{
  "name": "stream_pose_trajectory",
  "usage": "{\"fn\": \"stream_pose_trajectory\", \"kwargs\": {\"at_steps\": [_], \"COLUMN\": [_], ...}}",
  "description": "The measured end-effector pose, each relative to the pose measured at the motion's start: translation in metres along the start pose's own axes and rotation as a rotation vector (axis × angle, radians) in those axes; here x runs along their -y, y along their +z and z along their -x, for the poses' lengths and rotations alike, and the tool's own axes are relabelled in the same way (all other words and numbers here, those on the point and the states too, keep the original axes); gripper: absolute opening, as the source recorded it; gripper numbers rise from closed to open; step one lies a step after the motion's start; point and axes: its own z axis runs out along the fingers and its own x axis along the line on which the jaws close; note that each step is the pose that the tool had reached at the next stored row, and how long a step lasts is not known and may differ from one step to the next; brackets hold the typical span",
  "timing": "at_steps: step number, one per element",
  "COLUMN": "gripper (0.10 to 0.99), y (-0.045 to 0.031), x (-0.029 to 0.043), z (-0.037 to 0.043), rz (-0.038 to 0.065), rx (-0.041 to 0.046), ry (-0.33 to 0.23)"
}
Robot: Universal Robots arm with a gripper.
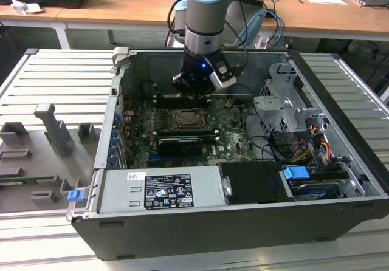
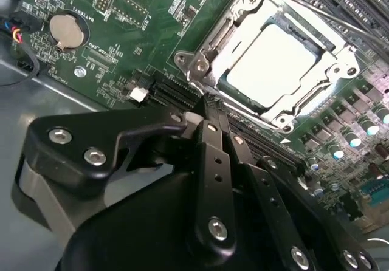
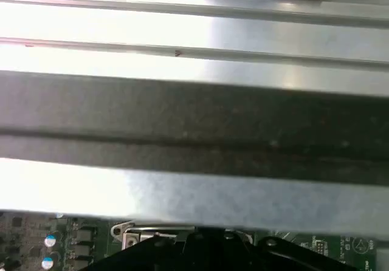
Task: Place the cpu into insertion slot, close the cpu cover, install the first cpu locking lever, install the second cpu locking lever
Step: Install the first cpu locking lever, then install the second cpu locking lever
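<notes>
Exterior view, arm: the grey and pale-blue robot arm reaches down into the open black computer case, its black gripper hanging over the far half of the green motherboard.
Exterior view, socket: the square socket with the cpu sits near the board's middle, just on the near side of the gripper, apart from it.
Exterior view, room: the case's far wall stands close behind the arm; the grey drive cage bounds the board on the exterior view's right, the long black graphics card lies along the near side of the socket.
Second wrist view, fingers: the black fingers lie pressed together, holding nothing, their tips above the board just beside a corner of the socket.
Second wrist view, cpu: the pale silver-grey square chip lies flat in its slot, and the thin silver cpu cover is down around it, framing the face.
Second wrist view, edges: a round silver coin battery sits well off to the side.
First wrist view, wall: a grey metal case wall runs across close to the camera; a strip of board shows along one edge.
</notes>
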Motion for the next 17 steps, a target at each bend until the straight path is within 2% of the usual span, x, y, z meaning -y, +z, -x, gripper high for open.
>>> {"fn": "stream_pose_trajectory", "kwargs": {"at_steps": [17], "gripper": [0.106], "y": [-0.0010], "x": [0.0102], "z": [-0.0007], "rz": [0.000], "rx": [-0.0001], "ry": [0.000]}}
